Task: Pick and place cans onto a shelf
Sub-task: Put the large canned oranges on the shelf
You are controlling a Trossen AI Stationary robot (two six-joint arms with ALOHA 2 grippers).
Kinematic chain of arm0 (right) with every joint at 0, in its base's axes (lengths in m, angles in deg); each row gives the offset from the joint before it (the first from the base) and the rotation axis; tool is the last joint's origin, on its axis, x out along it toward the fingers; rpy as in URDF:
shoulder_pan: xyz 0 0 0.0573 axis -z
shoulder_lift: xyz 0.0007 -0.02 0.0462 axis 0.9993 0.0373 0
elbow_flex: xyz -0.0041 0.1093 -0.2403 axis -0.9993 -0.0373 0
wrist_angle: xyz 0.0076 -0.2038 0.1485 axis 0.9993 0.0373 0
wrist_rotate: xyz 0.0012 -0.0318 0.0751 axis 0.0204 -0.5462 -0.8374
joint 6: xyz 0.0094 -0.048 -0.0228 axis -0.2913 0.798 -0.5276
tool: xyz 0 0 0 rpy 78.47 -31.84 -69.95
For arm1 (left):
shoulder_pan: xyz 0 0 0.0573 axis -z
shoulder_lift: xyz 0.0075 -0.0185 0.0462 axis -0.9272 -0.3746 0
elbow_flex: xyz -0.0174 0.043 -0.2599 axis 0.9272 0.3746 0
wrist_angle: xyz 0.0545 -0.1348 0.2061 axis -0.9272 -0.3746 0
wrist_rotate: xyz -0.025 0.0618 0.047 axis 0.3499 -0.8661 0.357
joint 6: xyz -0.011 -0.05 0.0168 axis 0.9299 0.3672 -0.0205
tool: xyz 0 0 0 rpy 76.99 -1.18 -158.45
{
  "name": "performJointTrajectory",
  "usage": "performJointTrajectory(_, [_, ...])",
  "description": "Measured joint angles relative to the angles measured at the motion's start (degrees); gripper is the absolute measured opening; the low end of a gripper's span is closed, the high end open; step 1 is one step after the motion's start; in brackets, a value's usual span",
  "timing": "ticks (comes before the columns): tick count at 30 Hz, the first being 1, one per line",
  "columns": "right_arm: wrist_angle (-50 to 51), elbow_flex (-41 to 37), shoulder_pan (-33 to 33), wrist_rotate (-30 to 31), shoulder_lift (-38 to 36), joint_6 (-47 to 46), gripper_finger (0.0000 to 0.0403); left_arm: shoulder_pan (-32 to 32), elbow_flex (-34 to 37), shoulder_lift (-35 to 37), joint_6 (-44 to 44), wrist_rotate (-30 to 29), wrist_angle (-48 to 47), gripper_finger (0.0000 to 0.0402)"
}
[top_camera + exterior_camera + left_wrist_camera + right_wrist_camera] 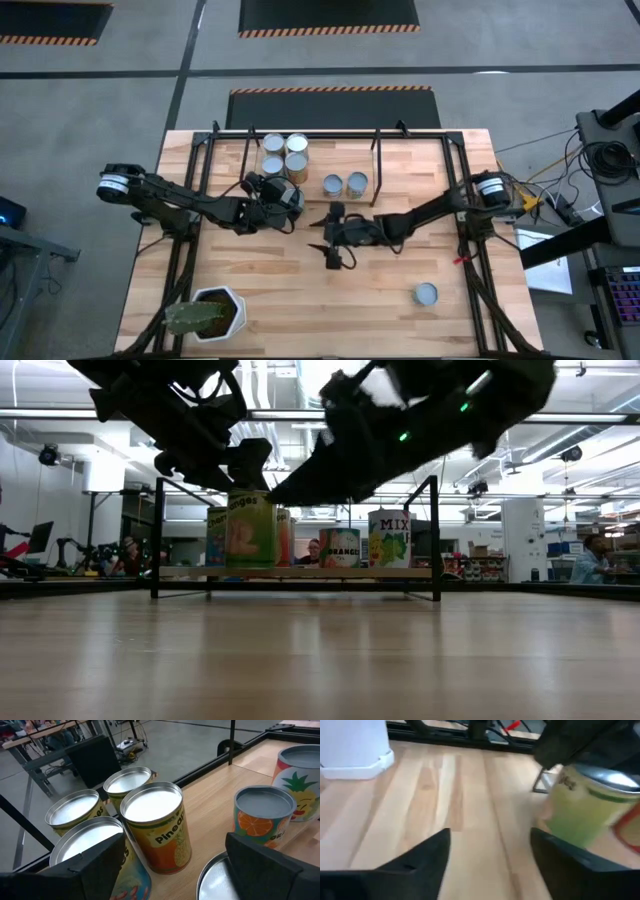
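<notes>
Now the left gripper [285, 205] is hanging over the low light-wood shelf on thin black rod legs [420, 150], its two dark fingers [95, 857] open above a small green-labelled tin can [249, 530] just beside a cluster of four silver-topped cans [284, 152]. Meanwhile the right gripper [328, 238] is hovering above the bare wooden table [300, 300] in front of the shelf, its fingers spread apart and empty. Two more cans [345, 184] are standing on the shelf, and one lone can [426, 293] is waiting on the table, well apart from the white hexagonal plant pot [208, 312].
</notes>
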Motion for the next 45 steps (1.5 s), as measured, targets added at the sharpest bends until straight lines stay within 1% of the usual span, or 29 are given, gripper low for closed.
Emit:
performJointTrajectory(3, [-1.4, 2.4, 1.3, -0.5, 4.0, 0.8, 0.0185, -0.1, 0.0, 0.0, 0.1, -0.2, 0.0, 0.0327])
performJointTrajectory(7, [-1.8, 8.1, 1.4, 3.5, 9.1, 4.8, 0.0102, -0.2, 0.0, 0.0, 0.1, -0.3, 0.0, 0.0327])
performJointTrajectory(10, [-0.9, 12.1, 1.4, 5.3, 12.6, 7.9, 0.0048, -0.2, -0.1, 0.0, -0.1, -0.4, -0.1, 0.0327])
performJointTrajectory(12, [-0.1, 13.7, 1.4, 8.9, 14.5, 9.6, 0.0020, -0.2, -0.2, 0.1, 0.8, -1.4, -2.3, 0.0327])
performJointTrajectory(14, [0.1, 14.6, 1.5, 10.9, 15.6, 11.1, 0.0013, -0.3, -0.2, 0.2, 1.9, -2.4, -3.7, 0.0327])
performJointTrajectory(20, [0.1, 15.2, 1.9, 11.3, 15.8, 11.9, 0.0009, -0.7, -0.2, 0.5, 1.4, -3.0, -4.8, 0.0327])
performJointTrajectory(25, [3.8, 15.2, 3.6, 13.7, 15.1, 11.3, 0.0009, -0.7, -0.6, 0.8, 0.8, -2.8, -5.5, 0.0327])
performJointTrajectory(32, [4.6, 15.3, 4.2, 13.9, 15.1, 12.3, 0.0009, -0.7, -3.6, 0.7, -2.0, -2.6, -7.2, 0.0327])
performJointTrajectory(38, [4.7, 16.7, 4.3, 14.4, 15.0, 14.3, 0.0009, -0.7, -8.0, 0.7, -1.8, -3.5, -14.1, 0.0327])
performJointTrajectory(42, [7.8, 18.3, 4.3, 14.4, 14.9, 16.9, 0.0009, 0.2, -10.8, 0.7, -1.6, -3.6, -19.2, 0.0327])
performJointTrajectory(45, [10.3, 20.0, 4.6, 14.9, 14.9, 18.4, 0.0009, 1.1, -13.6, 0.7, -1.0, -3.7, -24.9, 0.0327])
